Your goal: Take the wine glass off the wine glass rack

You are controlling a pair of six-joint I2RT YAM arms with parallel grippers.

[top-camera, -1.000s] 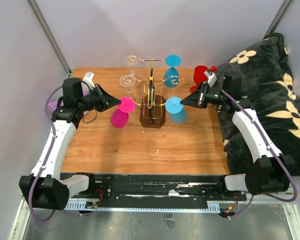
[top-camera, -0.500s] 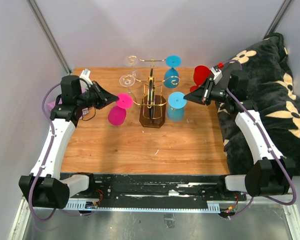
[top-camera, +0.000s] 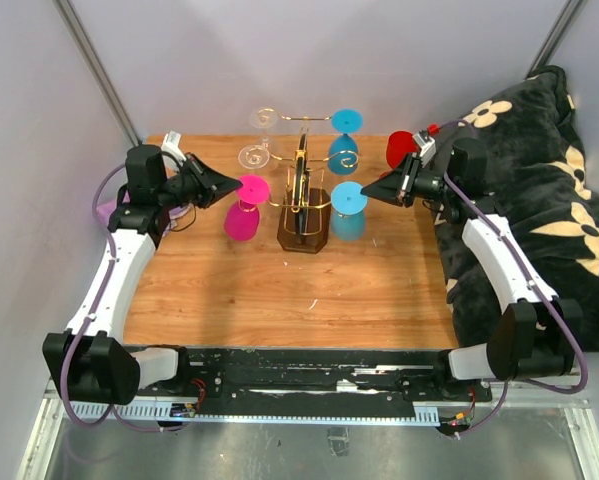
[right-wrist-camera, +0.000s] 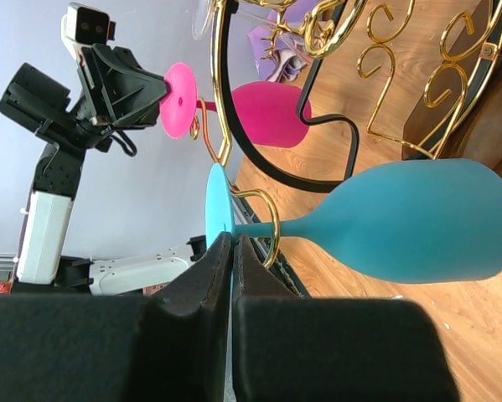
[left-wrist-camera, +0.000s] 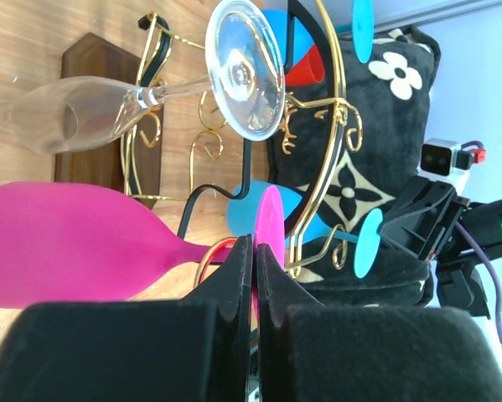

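Note:
The wine glass rack of gold wire stands on its dark wooden base mid-table. My left gripper is shut on the round foot of a pink wine glass; in the left wrist view the fingers pinch the foot and the pink stem lies in a gold hook. My right gripper is shut on the foot of a blue wine glass; in the right wrist view its stem sits in a gold hook. A clear glass and a second blue glass hang further back.
A red glass stands on the table behind my right gripper. A purple object lies at the left table edge. A black flowered cushion fills the right side. Grey walls close the back and left.
Both grippers have shifted a little toward the back of the table, and the pink and blue glasses have moved with them.

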